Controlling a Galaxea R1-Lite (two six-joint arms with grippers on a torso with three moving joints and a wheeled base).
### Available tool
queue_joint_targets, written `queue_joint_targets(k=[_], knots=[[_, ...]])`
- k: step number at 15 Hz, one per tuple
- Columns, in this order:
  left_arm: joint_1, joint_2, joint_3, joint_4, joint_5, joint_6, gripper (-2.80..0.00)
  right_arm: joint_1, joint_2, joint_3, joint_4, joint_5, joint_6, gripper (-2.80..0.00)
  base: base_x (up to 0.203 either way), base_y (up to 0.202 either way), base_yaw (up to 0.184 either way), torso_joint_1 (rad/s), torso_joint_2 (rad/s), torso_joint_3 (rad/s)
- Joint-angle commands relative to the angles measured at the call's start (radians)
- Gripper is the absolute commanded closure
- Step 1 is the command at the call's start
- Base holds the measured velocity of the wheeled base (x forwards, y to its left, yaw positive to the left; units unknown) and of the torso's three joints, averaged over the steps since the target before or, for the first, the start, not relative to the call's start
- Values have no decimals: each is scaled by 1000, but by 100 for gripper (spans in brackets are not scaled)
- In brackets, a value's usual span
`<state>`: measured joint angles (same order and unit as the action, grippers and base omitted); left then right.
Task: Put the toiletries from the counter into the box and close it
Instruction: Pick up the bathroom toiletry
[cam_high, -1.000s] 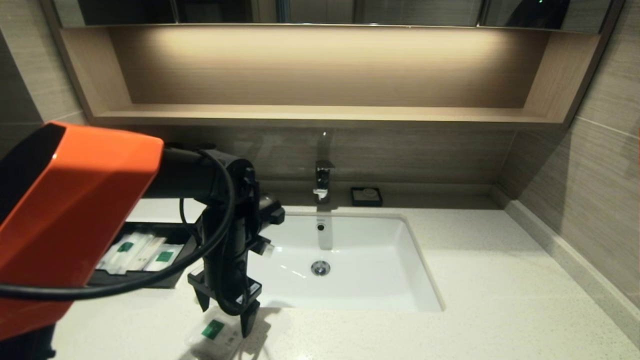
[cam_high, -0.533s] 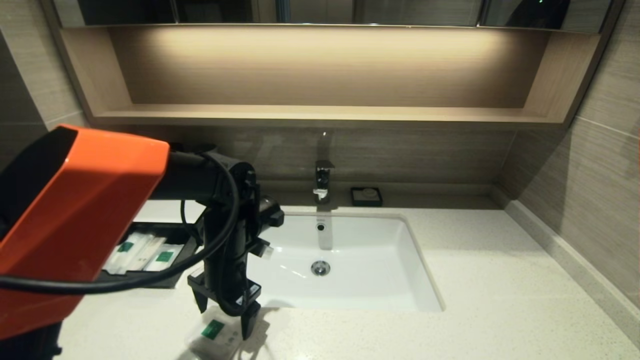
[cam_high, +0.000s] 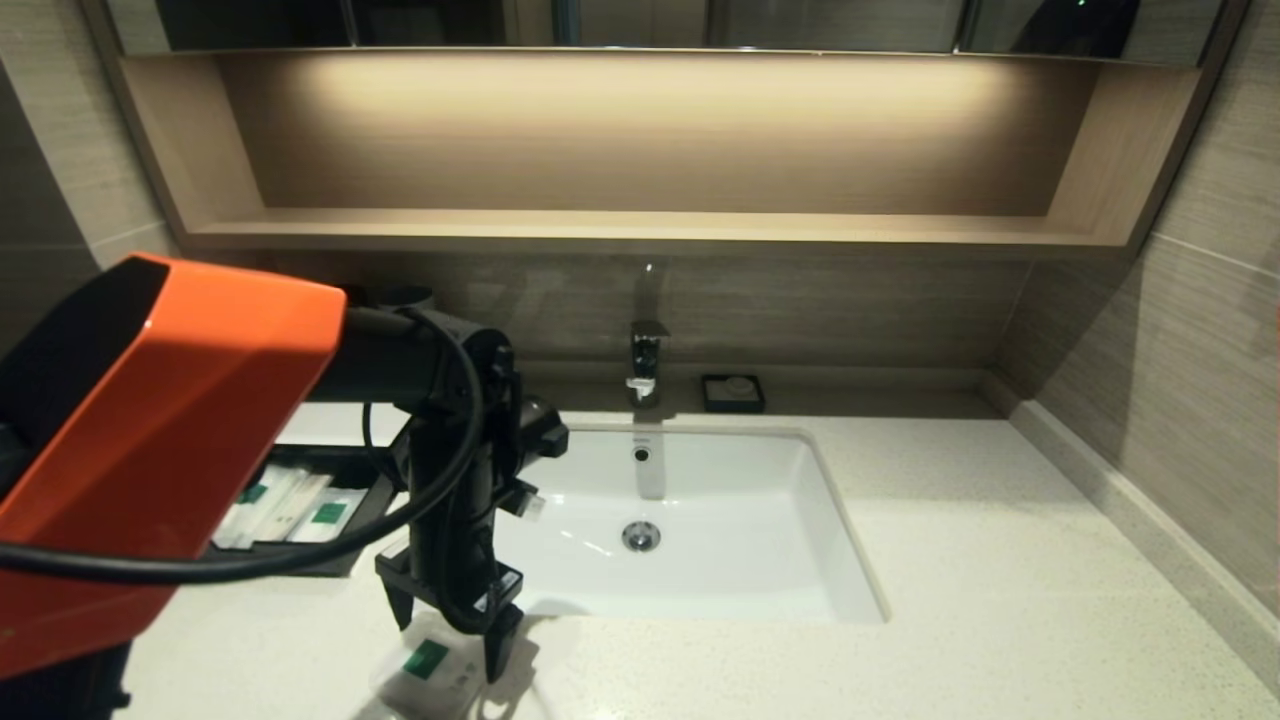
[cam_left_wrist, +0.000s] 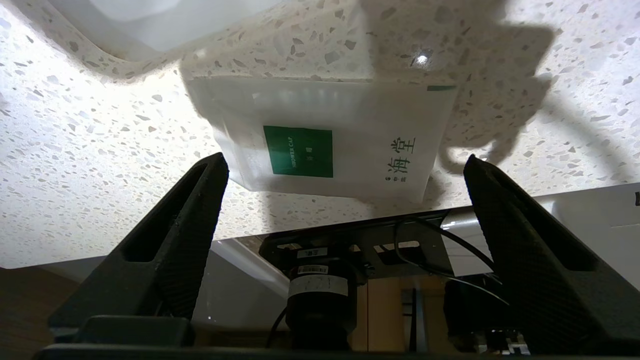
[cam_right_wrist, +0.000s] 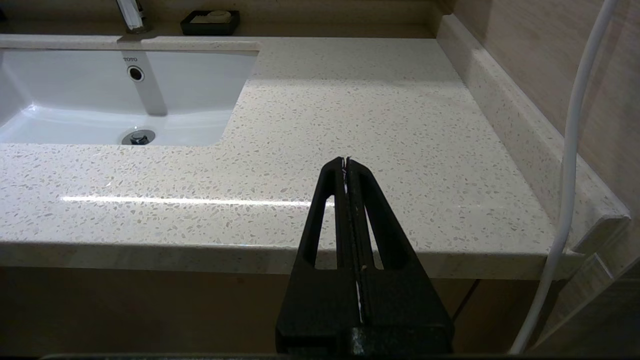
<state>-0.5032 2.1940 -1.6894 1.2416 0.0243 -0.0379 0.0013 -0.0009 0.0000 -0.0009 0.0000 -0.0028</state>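
Lying between spread jaws: flat packet (cam_left_wrist: 325, 137)

Right gripper (cam_right_wrist: 346, 161), jaws pressed together, before the speckled counter (cam_right_wrist: 350, 110), beyond it sink (cam_right_wrist: 75, 120) and soap dish (cam_right_wrist: 210, 21).

Faucet (cam_high: 646, 362), soap dish (cam_high: 733, 392), wooden shelf (cam_high: 640, 228)

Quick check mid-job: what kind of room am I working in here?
Most likely a hotel bathroom vanity: a white sink with a faucet set in a speckled stone counter, a soap dish behind it, and a wrapped shower-cap packet.
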Motion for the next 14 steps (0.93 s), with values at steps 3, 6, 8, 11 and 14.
queue_joint_targets(k=[3, 6, 8, 11, 14], knots=[[0, 13, 7, 7, -3, -2, -280, 0, -1, 2, -1, 0, 0, 0, 0, 0, 0, 0, 0, 0], [0, 21, 7, 6, -6, -2, -280, 0, 1, 2, -1, 0, 0, 0, 0, 0, 0, 0, 0, 0], [0, 24, 7, 6, -6, -10, -280, 0, -1, 2, -1, 0, 0, 0, 0, 0, 0, 0, 0, 0], [0, 29, 7, 6, -6, -14, -280, 0, -1, 2, -1, 0, -1, 0, 0, 0, 0, 0, 0, 0], [6, 36, 7, 4, -12, -16, -280, 0, -1, 2, -1, 0, 0, 0, 0, 0, 0, 0, 0, 0]])
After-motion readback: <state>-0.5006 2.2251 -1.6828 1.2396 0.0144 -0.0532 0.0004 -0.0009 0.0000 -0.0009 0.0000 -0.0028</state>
